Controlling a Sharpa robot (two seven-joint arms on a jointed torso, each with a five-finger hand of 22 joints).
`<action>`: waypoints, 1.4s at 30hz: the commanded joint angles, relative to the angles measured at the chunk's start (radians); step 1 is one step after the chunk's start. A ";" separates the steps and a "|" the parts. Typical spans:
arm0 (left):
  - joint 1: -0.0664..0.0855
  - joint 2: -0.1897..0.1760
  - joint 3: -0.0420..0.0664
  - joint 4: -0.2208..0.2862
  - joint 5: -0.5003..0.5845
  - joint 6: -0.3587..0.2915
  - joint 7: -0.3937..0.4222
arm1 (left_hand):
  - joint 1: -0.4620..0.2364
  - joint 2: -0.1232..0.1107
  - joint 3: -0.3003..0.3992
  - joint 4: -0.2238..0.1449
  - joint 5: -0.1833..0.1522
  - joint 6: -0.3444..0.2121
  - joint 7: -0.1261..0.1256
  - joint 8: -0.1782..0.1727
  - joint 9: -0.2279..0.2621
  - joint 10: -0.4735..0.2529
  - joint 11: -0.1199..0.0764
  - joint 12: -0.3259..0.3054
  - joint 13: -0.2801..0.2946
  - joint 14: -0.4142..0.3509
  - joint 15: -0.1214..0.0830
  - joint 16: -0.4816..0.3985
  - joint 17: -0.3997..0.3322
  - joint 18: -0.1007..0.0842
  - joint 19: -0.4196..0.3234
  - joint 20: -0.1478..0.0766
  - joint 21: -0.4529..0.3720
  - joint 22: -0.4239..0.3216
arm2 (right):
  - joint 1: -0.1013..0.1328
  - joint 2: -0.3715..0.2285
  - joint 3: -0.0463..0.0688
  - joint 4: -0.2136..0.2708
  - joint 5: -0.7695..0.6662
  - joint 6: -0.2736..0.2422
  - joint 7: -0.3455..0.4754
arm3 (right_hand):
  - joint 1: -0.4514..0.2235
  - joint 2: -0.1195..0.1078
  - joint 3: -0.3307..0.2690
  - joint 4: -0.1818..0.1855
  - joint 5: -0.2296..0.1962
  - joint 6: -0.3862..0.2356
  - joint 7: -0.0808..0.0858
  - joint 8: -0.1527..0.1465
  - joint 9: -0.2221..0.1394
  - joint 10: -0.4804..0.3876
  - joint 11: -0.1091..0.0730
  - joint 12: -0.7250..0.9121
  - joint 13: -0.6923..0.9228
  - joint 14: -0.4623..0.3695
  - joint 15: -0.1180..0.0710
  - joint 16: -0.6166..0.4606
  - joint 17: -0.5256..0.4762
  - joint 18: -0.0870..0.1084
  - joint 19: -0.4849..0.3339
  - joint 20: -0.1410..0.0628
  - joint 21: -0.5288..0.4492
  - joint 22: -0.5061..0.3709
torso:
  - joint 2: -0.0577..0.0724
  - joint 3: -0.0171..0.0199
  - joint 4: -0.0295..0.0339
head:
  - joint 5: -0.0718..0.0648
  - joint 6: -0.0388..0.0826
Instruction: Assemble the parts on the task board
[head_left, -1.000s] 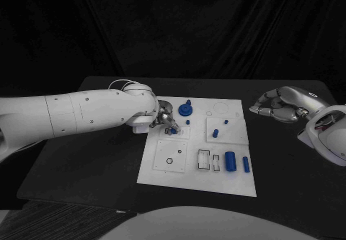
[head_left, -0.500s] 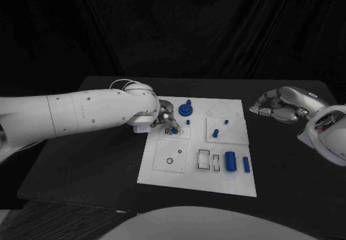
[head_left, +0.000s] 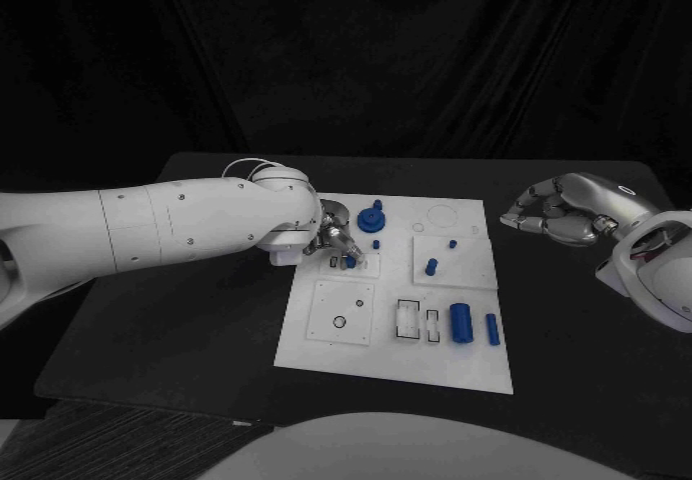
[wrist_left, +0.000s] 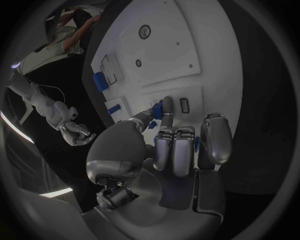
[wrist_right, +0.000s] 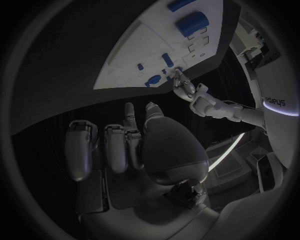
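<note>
Black table (head_left: 188, 330) with a white task board (head_left: 397, 355) lying in its middle, seen from above.

Left hand (head_left: 329, 238) reaching in over the board's left edge, near the far left corner. Fingertips (wrist_left: 167, 105) drawn together and pinching a small blue part (wrist_left: 157, 110), held low over a small oblong panel (head_left: 356, 265) on the board's left side. Whether the part touches the board: cannot tell.

Just beyond that hand, close to the board's far edge, a blue knob-like part with a round base (head_left: 372, 218) standing upright. Beside it, a small blue peg (head_left: 375, 243). Toward the board's right edge, a square panel carrying a short blue peg (head_left: 450, 241) and a taller blue peg (head_left: 430, 266), both upright.

Along the near half of the board: a square panel with a small dark ring (head_left: 338, 322) near the left edge, then a black-outlined rectangular recess (head_left: 411, 320) with white inserts, then a thick blue cylinder (head_left: 460, 322) lying flat, then a thinner blue bar (head_left: 492, 329) lying near the right edge.

Right hand (head_left: 555, 212) raised above the table's far right corner, well apart from the board. Fingers (wrist_right: 119, 147) curled inward side by side toward the palm, holding nothing.
</note>
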 joint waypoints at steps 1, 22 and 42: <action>-0.006 0.004 -0.002 -0.002 0.004 0.023 0.010 | -0.011 -0.001 0.001 0.008 -0.007 -0.003 0.002 -0.004 -0.001 0.096 0.002 0.001 0.261 0.106 0.005 0.007 0.263 0.012 -0.007 0.003 -0.004 -0.001 | -0.002 0.000 0.001 0.000 -0.002 0.005 -0.018 | 0.013 -0.001 0.001 -0.005 0.007 0.007 0.002 0.000 -0.002 0.107 0.002 -0.007 0.261 0.075 0.002 -0.005 0.105 0.021 0.033 0.005 -0.006 0.213 | -0.001 0.0007 0.0003 | -0.001 0.000; -0.011 -0.003 -0.002 -0.001 0.004 0.037 -0.015 | -0.069 -0.028 -0.089 0.091 -0.125 0.002 0.006 -0.022 -0.004 0.094 0.006 -0.002 0.259 0.106 0.008 0.007 0.263 0.013 -0.006 0.007 -0.015 0.002 | -0.003 -0.001 0.001 0.001 -0.002 0.008 -0.018 | 0.019 -0.002 0.001 -0.006 0.014 0.008 0.002 0.000 -0.002 0.107 0.002 -0.007 0.261 0.075 0.002 -0.005 0.106 0.021 0.034 0.005 -0.005 0.213 | 0.000 -0.0003 0.0013 | 0.003 0.000; -0.012 -0.007 -0.002 -0.001 0.004 0.008 0.015 | -0.066 -0.027 -0.129 0.122 -0.085 0.009 0.003 -0.023 0.007 0.096 0.004 0.000 0.260 0.106 0.006 0.007 0.263 0.012 -0.001 0.006 -0.018 0.009 | -0.003 -0.002 0.001 0.002 -0.002 0.010 -0.017 | 0.018 -0.002 -0.001 -0.004 0.018 0.008 0.003 -0.001 -0.003 0.107 0.003 -0.007 0.261 0.075 0.002 -0.005 0.106 0.021 0.034 0.005 -0.006 0.213 | 0.002 0.0007 0.0033 | 0.003 0.000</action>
